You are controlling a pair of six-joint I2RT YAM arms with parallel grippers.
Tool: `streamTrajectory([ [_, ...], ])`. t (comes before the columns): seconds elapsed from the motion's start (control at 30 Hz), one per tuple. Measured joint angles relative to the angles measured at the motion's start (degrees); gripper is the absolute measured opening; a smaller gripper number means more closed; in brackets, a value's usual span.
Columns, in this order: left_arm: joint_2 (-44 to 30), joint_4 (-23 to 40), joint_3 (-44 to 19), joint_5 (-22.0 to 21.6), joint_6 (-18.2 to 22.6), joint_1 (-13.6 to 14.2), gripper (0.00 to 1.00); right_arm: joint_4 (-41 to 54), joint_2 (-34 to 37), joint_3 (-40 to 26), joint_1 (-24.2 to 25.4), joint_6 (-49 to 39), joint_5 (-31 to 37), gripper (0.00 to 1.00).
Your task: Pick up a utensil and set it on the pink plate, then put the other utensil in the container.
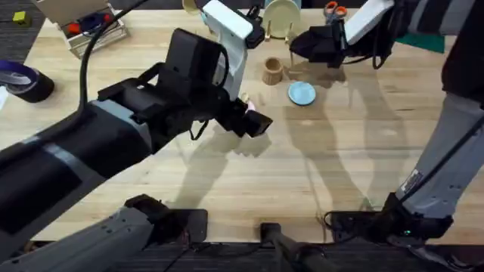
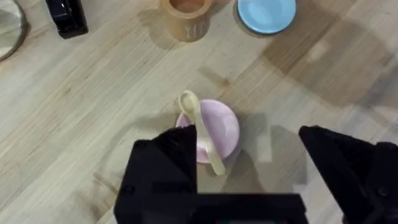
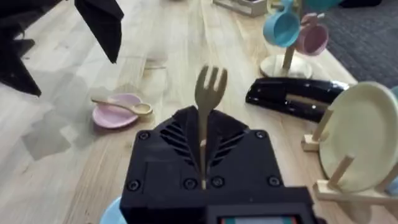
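Note:
The wooden spoon (image 2: 202,134) lies across the pink plate (image 2: 225,127), its bowl end over the rim. My left gripper (image 2: 249,162) hovers just above them, open, with nothing between its fingers; from overhead it (image 1: 251,119) covers most of the plate (image 1: 246,106). My right gripper (image 3: 202,149) is shut on the wooden fork (image 3: 208,93), which stands prongs up. That gripper (image 1: 316,44) hangs at the back of the table, near the wooden cup (image 1: 272,72). The right wrist view also has the plate (image 3: 111,116) and the spoon (image 3: 124,107).
A light blue plate (image 1: 302,93) sits right of the cup. A black stapler (image 3: 298,96), a pale dish on a rack (image 3: 354,137) and a mug tree (image 3: 292,31) stand at the back. A tape roll (image 1: 23,79) and a tray (image 1: 87,26) are far left.

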State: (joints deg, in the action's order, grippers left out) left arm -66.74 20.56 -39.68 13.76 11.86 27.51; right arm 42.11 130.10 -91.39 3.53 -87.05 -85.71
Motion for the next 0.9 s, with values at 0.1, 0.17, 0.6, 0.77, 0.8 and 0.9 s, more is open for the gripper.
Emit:
streamTrajectory([
  [0.1, 0.00, 0.00, 0.00, 0.00, 0.00, 0.00, 0.993, -0.09, -1.37, 0.00, -0.15, 0.09, 0.01, 0.032],
  [0.17, 0.00, 0.00, 0.00, 0.00, 0.00, 0.00, 0.993, -0.09, -2.41, 0.00, -0.37, 0.09, 0.02, 0.032],
  [0.6, 0.00, 0.00, 0.00, 0.00, 0.00, 0.00, 0.993, -0.15, -6.18, 0.00, -4.16, 0.24, 0.02, 0.032],
  [0.77, 0.00, 0.00, 0.00, 0.00, 0.00, 0.00, 0.993, -0.42, -6.18, 0.00, -5.57, 0.28, 0.02, 0.032],
  [0.8, 0.00, 0.00, 0.00, -0.02, 0.00, 0.00, 0.993, -0.54, -6.18, 0.00, -5.79, 0.35, 0.02, 0.032],
  [0.9, 0.00, 0.00, 0.00, 0.00, 0.00, 0.00, 0.993, -1.25, -6.18, 0.00, -6.14, 0.65, 0.00, 0.032],
])
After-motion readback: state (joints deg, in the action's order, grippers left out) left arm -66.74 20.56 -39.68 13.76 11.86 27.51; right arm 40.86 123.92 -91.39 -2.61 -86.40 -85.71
